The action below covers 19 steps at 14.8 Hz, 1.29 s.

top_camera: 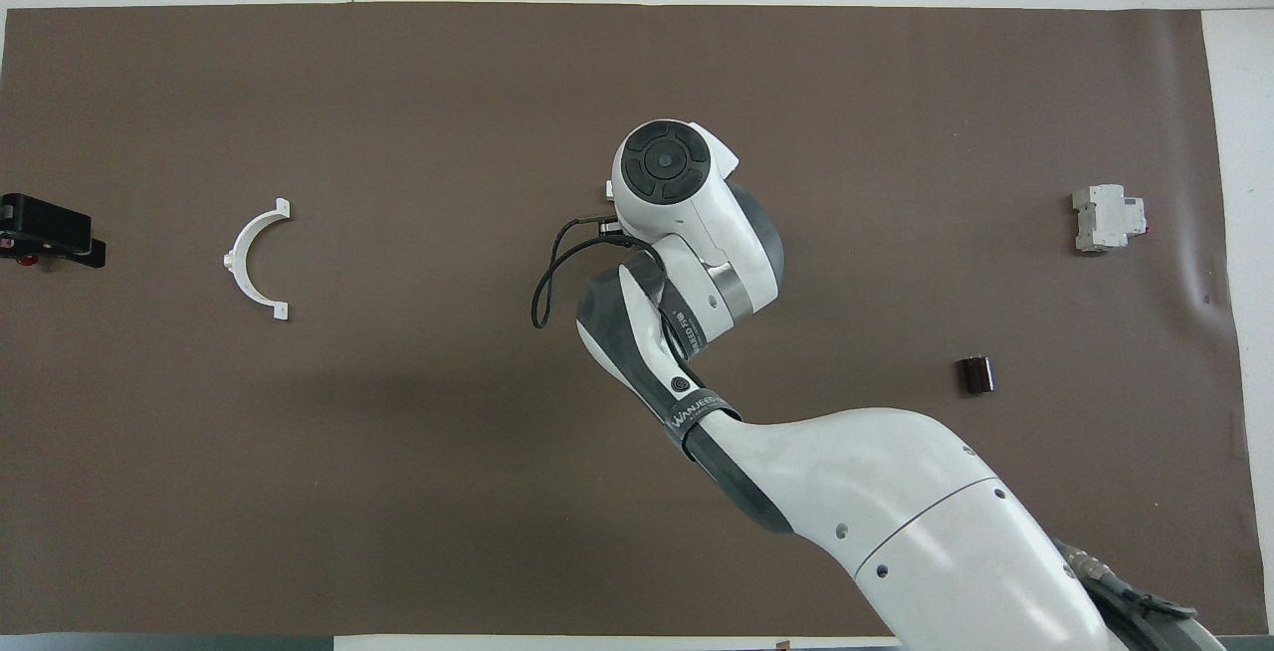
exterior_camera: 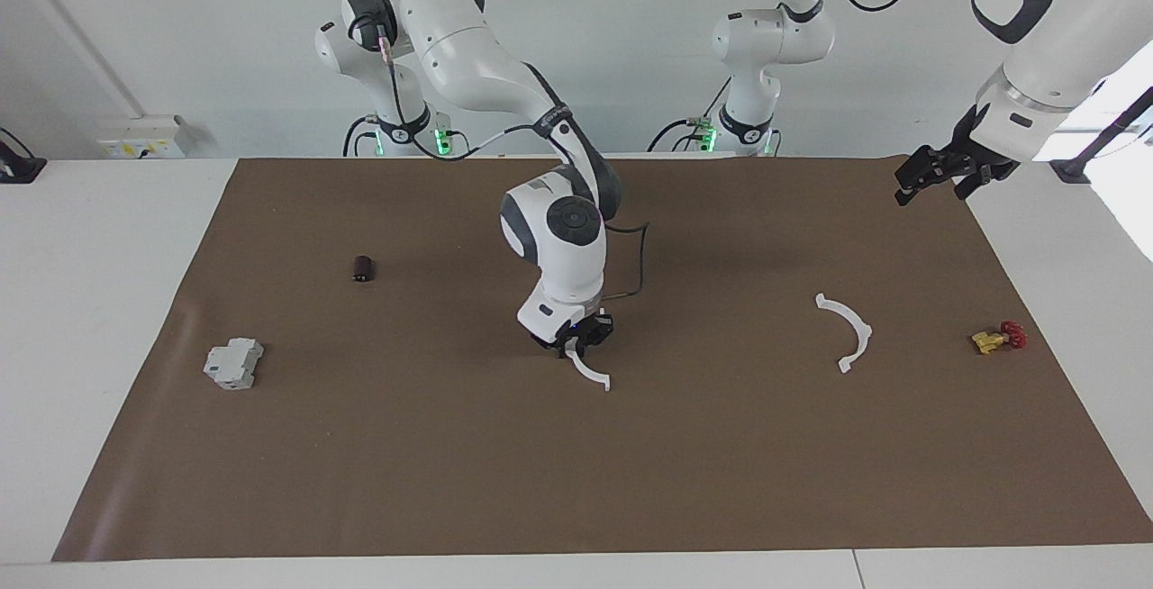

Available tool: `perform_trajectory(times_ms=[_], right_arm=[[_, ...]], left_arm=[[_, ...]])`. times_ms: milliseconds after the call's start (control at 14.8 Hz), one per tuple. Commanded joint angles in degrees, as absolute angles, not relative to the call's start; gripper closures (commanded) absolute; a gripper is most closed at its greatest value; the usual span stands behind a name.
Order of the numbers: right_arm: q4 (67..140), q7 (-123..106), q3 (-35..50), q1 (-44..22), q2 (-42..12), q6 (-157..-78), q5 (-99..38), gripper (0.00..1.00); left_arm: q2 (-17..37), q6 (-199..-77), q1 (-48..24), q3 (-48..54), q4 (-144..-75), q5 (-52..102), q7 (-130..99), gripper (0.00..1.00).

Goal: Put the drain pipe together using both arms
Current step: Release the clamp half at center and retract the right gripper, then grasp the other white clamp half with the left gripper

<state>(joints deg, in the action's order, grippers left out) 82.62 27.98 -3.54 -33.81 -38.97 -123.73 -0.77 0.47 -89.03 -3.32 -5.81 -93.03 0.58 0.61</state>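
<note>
Near arc [exterior_camera: 590,371] at mat [exterior_camera: 576,481] centre: my right end effector [exterior_camera: 581,343] on its middle, grip uncertain. Left end effector [exterior_camera: 937,176] spread, waiting; other arc [exterior_camera: 847,330] apart, unjoined.

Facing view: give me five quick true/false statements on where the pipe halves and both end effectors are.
1. The right end effector is down at one white pipe arc in the middle of the brown mat. True.
2. The two arcs are joined into a ring. False: the second arc lies apart, toward the left arm's end.
3. The left end effector is holding the second arc. False: it hangs raised at the mat's corner, holding nothing.
4. The yellow valve with a red handle lies beside the second arc. True.
5. The grey block sits on the second arc. False: it lies at the right arm's end.
</note>
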Motion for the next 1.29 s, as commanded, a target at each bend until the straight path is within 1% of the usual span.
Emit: perform_trajectory(times_ms=[0, 203, 474, 677, 745, 880, 948, 1084, 1219], right_arm=[[81.7, 28.0, -3.4, -32.8, -36.8, -122.8, -0.3, 0.0], [81.8, 27.8, -4.2, -29.9, -31.0, -115.0, 1.0, 0.0], [85.2, 23.3, -4.1, -20.9, -20.3, -105.8, 2.3, 0.0], [85.2, 20.8, -4.1, -15.7, -13.6, -96.5, 2.3, 0.0], [85.1, 18.1, -4.2, -13.6, -11.0, -93.8, 2.3, 0.0], [85.2, 11.7, -4.1, -9.2, -6.6, -88.8, 2.1, 0.0], [85.3, 9.5, -4.1, -7.6, -5.0, -86.0, 2.0, 0.0], [86.6, 7.1, -4.2, -5.9, -3.3, -82.4, 2.1, 0.0], [88.3, 4.9, -4.3, -4.4, -2.2, -82.5, 2.1, 0.0]], left_arm=[[-1.2, -89.2, -3.6, -6.0, -94.8, 0.4, 0.7, 0.0], [-1.2, -88.9, -3.5, -6.1, -94.8, 0.4, 0.7, 0.0], [-1.3, -88.3, -3.2, -6.1, -94.8, 0.4, 0.4, 0.0], [-1.4, -89.9, -3.3, -6.1, -95.4, 0.4, 1.0, 0.0], [-1.8, -93.0, -3.1, -6.1, -97.0, 0.3, 1.4, 0.0], [-4.2, -100.3, -3.0, -6.0, -103.3, 0.3, 1.4, 0.0], [-4.4, -102.5, -3.0, -6.0, -105.4, 0.2, 2.0, 0.0], [-3.5, -106.3, -2.9, -6.0, -108.1, 0.1, 6.3, 0.0], [-0.3, -109.8, -2.8, -6.1, -109.1, 0.0, 7.5, 0.0]])
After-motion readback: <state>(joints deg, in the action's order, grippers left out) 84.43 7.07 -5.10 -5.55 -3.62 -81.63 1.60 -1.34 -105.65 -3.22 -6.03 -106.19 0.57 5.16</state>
